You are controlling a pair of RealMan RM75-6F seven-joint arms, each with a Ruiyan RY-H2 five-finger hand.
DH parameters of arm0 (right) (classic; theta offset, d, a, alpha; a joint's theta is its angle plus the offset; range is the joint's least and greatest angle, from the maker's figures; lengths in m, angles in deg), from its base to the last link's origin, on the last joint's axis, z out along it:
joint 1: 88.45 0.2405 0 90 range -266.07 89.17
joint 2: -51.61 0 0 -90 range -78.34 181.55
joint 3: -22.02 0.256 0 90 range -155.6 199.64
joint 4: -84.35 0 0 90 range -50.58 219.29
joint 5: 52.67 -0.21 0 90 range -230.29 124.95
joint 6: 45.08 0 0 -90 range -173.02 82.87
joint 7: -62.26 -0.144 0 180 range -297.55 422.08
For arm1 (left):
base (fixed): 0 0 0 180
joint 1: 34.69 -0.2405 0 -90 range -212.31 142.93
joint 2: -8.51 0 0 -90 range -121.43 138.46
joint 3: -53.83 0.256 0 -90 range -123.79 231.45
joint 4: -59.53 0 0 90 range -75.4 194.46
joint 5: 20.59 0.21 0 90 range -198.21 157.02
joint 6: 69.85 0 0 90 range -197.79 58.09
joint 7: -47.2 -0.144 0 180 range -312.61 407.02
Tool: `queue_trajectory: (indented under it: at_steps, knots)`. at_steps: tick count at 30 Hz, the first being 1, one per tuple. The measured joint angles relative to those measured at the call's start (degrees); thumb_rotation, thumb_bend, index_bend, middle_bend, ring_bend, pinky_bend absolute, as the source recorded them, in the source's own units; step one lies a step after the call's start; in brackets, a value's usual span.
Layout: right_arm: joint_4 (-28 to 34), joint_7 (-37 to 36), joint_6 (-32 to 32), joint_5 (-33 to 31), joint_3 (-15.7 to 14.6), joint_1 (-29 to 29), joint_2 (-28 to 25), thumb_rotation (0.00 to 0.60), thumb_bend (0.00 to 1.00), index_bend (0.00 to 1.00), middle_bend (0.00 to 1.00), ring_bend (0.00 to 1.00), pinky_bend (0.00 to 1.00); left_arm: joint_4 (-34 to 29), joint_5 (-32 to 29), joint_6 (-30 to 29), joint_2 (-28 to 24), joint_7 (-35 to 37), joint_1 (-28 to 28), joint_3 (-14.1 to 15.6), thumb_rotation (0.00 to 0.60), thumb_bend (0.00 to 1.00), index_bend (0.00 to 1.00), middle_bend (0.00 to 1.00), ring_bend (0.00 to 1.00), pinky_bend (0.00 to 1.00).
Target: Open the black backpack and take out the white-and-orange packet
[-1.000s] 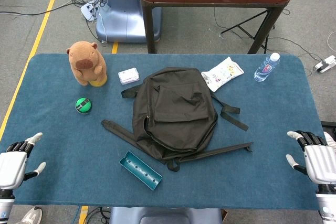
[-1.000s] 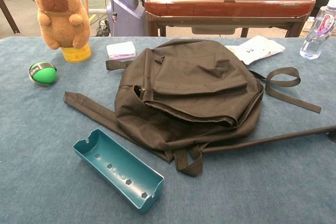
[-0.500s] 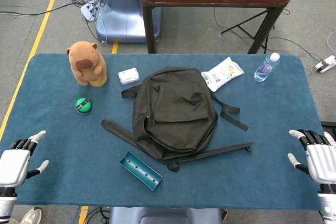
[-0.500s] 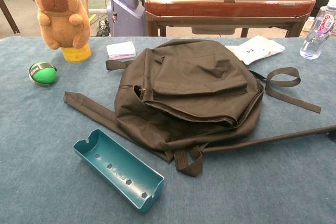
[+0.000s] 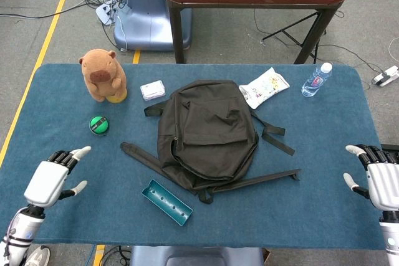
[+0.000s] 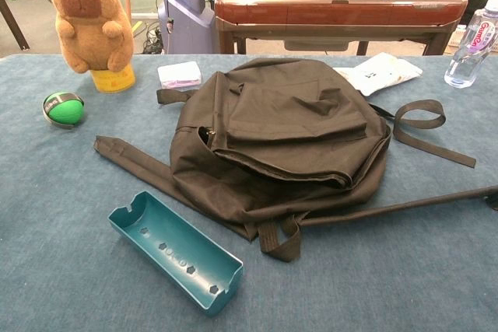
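Observation:
The black backpack (image 5: 206, 134) lies flat in the middle of the blue table, its straps spread out; the chest view shows the black backpack (image 6: 288, 138) closed, with a small gap at its left side. A white packet (image 5: 264, 87) lies outside the bag at the back right, also visible as the white packet (image 6: 379, 71) in the chest view. My left hand (image 5: 51, 180) hovers open at the front left, fingers spread, well left of the bag. At the table's right edge my right hand (image 5: 377, 180) is open and holds nothing. Neither hand shows in the chest view.
A capybara plush (image 5: 103, 75) stands at the back left beside a small white box (image 5: 152, 90). A green ball (image 5: 98, 124) lies in front of it. A teal tray (image 5: 166, 202) sits near the front edge. A water bottle (image 5: 317, 80) stands at the back right.
My left hand has risen and moved inward to the right, over the table. My right hand has drifted slightly further right. The backpack has not moved.

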Motion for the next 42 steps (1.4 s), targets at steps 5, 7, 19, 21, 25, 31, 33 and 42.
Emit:
queue_trajectory:
  at_steps: [5, 7, 19, 21, 25, 31, 33, 42]
  knots:
    - [1.45, 1.48, -1.28, -0.99, 0.24, 0.62, -0.87, 0.6, 0.2, 0.28, 0.29, 0.22, 0.29, -0.54, 2.39, 5.22, 1.28, 0.92, 5.9, -1.05, 0.6, 0.24, 0.18, 0.27, 0.31, 0.26]
    - [1.82, 1.8, -1.44, -1.29, 0.26, 0.68, -1.07, 0.6, 0.2, 0.28, 0.29, 0.22, 0.29, -0.44, 3.26, 7.71, 2.34, 1.39, 8.6, -1.48, 0.6, 0.24, 0.18, 0.27, 0.3, 0.26]
    - [2.83, 2.33, -1.53, -2.81, 0.11, 0.2, -1.79, 0.6, 0.2, 0.28, 0.29, 0.22, 0.29, 3.13, 3.47, 20.06, 14.22, -1.53, 21.21, -3.84, 0.6, 0.24, 0.19, 0.27, 0.3, 0.26]
    - [3.06, 2.52, -1.61, -2.94, 0.0, 0.12, -2.02, 0.6, 0.2, 0.28, 0.29, 0.22, 0.29, 4.84, 3.31, 20.92, 17.07, -2.25, 22.89, -4.19, 0.6, 0.24, 0.2, 0.27, 0.3, 0.26]
    - [3.23, 2.57, -1.24, -2.86, -0.11, -0.12, -2.16, 0.6, 0.2, 0.28, 0.29, 0.22, 0.29, 8.59, 2.87, 22.29, 22.21, -4.0, 25.89, -4.87, 0.6, 0.24, 0.21, 0.27, 0.3, 0.26]
    - [3.09, 2.11, -1.26, -3.2, -0.32, -0.43, -2.33, 0.6, 0.2, 0.28, 0.29, 0.22, 0.29, 15.23, 1.68, 23.03, 29.11, -6.36, 29.49, -6.08, 0.6, 0.24, 0.23, 0.27, 0.3, 0.26]
    - [3.01, 1.9, -1.3, -3.3, -0.36, -0.5, -2.4, 0.6, 0.2, 0.28, 0.29, 0.22, 0.29, 17.4, 1.13, 23.32, 31.13, -7.18, 30.7, -6.37, 0.6, 0.24, 0.23, 0.27, 0.3, 0.26]
    - [2.51, 0.99, -0.96, -3.49, -0.45, -0.95, -2.66, 0.6, 0.2, 0.28, 0.29, 0.22, 0.29, 21.57, -1.81, 24.52, 36.38, -11.09, 33.82, -6.58, 0.6, 0.24, 0.27, 0.27, 0.3, 0.26]
